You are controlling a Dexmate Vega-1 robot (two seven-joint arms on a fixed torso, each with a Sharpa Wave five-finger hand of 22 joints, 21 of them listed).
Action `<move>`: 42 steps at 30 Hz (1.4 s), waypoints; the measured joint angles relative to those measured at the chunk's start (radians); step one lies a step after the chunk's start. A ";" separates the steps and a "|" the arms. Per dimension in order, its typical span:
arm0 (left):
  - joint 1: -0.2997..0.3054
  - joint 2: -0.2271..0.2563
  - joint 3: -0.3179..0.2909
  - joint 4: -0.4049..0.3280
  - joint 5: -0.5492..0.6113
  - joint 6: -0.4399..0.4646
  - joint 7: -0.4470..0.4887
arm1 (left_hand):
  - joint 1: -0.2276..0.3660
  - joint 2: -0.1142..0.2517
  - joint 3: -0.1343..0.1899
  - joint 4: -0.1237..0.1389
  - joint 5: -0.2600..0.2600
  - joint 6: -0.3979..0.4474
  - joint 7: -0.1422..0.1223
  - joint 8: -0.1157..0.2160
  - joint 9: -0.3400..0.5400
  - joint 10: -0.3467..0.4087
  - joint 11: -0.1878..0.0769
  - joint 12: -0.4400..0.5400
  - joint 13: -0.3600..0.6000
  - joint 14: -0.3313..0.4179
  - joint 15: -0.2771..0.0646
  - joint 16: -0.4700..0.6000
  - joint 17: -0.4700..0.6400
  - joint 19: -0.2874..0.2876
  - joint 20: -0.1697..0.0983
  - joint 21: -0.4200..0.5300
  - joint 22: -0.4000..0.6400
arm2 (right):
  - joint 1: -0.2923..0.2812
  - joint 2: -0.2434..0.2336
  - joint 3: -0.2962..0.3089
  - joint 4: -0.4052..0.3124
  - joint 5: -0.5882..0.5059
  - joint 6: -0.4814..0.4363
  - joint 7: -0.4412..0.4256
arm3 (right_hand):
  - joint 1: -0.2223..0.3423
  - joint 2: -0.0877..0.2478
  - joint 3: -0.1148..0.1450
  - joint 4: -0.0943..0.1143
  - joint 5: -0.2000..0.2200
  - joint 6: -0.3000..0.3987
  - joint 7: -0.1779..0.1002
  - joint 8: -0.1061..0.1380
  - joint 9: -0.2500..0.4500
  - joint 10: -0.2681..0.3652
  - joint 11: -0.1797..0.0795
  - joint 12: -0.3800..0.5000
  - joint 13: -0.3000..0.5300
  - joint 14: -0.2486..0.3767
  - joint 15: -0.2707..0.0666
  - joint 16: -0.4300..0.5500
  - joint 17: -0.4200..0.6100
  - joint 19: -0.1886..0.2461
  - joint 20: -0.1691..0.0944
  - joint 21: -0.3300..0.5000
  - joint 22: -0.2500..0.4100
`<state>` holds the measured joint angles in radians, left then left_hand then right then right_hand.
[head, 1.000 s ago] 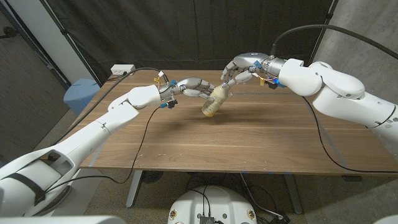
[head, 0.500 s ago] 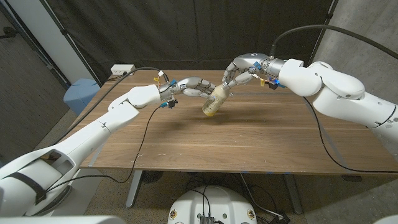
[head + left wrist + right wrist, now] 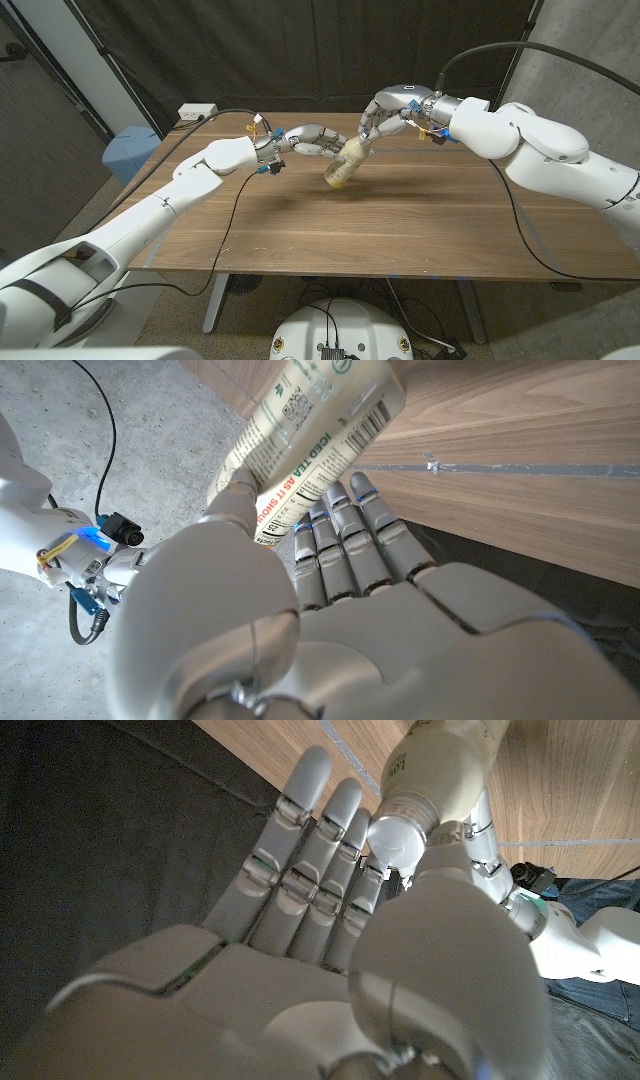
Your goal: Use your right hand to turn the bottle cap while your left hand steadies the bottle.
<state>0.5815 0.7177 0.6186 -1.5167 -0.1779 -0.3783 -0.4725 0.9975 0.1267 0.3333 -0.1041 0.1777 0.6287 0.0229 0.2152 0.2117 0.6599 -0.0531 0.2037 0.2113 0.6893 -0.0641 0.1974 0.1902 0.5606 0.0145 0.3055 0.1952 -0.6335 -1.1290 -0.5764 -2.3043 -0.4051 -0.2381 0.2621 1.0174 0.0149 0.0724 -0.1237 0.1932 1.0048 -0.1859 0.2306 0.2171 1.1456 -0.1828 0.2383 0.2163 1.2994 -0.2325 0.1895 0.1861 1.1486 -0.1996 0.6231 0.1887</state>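
Bottle (image 3: 318, 435) label reads "ICED TEA", held by left hand (image 3: 330, 590).

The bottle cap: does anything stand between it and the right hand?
Nothing visible does. The right hand is already at the white bottle cap, its thumb and fingers around it. The left hand grips the bottle lower down, tilted above the table, clear of the cap.

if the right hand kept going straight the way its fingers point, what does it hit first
Most likely the bottle itself: the right hand already has its fingers at the white cap, with the left hand gripping the body just beyond. Depth past that is unclear.
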 measured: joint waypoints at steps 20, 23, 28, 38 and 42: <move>-0.040 -0.044 -0.002 0.087 -0.122 0.037 -0.157 | 0.003 0.003 0.004 -0.002 -0.002 0.002 0.003 0.006 0.000 -0.002 0.002 -0.003 0.000 0.000 0.000 0.003 -0.002 0.002 -0.002 0.000 0.000 | -0.024 -0.022 0.006 0.051 -0.083 0.159 -0.117 | 0.019 -0.020 0.015 0.006 -0.001 0.021 0.005 -0.012 0.000 0.001 0.001 -0.008 0.007 -0.008 0.000 0.007 0.003 -0.082 0.014 0.122 0.002; -0.049 -0.054 -0.003 0.103 -0.126 0.039 -0.165 | 0.003 0.003 0.004 -0.002 -0.003 0.002 0.003 0.005 0.000 -0.002 0.002 -0.003 0.000 0.000 0.000 0.003 -0.002 0.002 -0.002 0.000 0.000 | -0.024 -0.022 0.006 0.056 -0.097 0.191 -0.135 | 0.025 -0.025 0.009 0.011 -0.001 0.030 0.009 -0.016 0.000 0.002 0.002 -0.008 0.007 -0.021 -0.002 0.007 0.002 -0.097 0.022 0.138 0.002; -0.060 -0.067 -0.005 0.128 -0.155 0.049 -0.218 | 0.003 0.003 0.004 -0.002 0.000 0.004 0.004 0.005 0.000 -0.002 0.002 -0.003 0.000 0.000 0.000 0.003 -0.001 0.002 -0.002 0.000 0.000 | -0.024 -0.022 0.006 0.090 -0.125 0.250 -0.176 | 0.031 -0.031 0.005 0.015 -0.001 0.030 0.009 -0.016 0.000 0.002 0.002 -0.008 0.008 -0.031 -0.002 0.011 0.007 -0.119 0.034 0.166 0.002; -0.090 -0.096 -0.008 0.184 -0.187 0.063 -0.291 | 0.003 0.003 0.004 -0.002 0.000 0.004 0.004 0.005 0.000 -0.002 0.002 -0.004 0.001 0.000 0.000 0.002 -0.001 0.002 -0.002 0.000 0.000 | -0.016 -0.020 0.005 0.133 -0.184 0.350 -0.246 | 0.042 -0.031 -0.015 0.023 -0.001 0.049 0.007 -0.022 0.000 -0.006 -0.006 -0.008 0.011 -0.057 -0.002 0.011 0.009 -0.164 0.050 0.224 0.002; -0.102 -0.108 -0.009 0.207 -0.198 0.070 -0.327 | 0.003 0.003 0.004 -0.002 0.000 0.004 0.004 0.003 0.000 -0.002 0.002 -0.004 0.001 0.000 0.000 0.000 -0.002 0.002 -0.002 0.000 0.000 | -0.008 -0.018 0.003 0.150 -0.212 0.393 -0.271 | 0.051 -0.040 -0.016 0.024 -0.001 0.051 0.005 -0.023 0.000 -0.006 -0.006 -0.008 0.009 -0.060 -0.005 0.017 0.018 -0.175 0.054 0.243 0.002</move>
<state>0.4795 0.6098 0.6098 -1.3098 -0.3755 -0.3088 -0.7996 1.0006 0.1295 0.3375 -0.1060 0.1779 0.6324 0.0273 0.2178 0.2119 0.6582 -0.0514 0.1997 0.2119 0.6890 -0.0641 0.1972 0.1887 0.5624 0.0126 0.3055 0.1952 -0.6414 -1.1470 -0.5739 -2.1544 -0.6171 0.1550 -0.0093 1.0680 -0.0248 0.0563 -0.0994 0.1923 1.0563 -0.1805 0.2078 0.2170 1.1399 -0.1884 0.2307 0.2254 1.2393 -0.2374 0.2068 0.2039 0.9737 -0.1459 0.8661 0.1906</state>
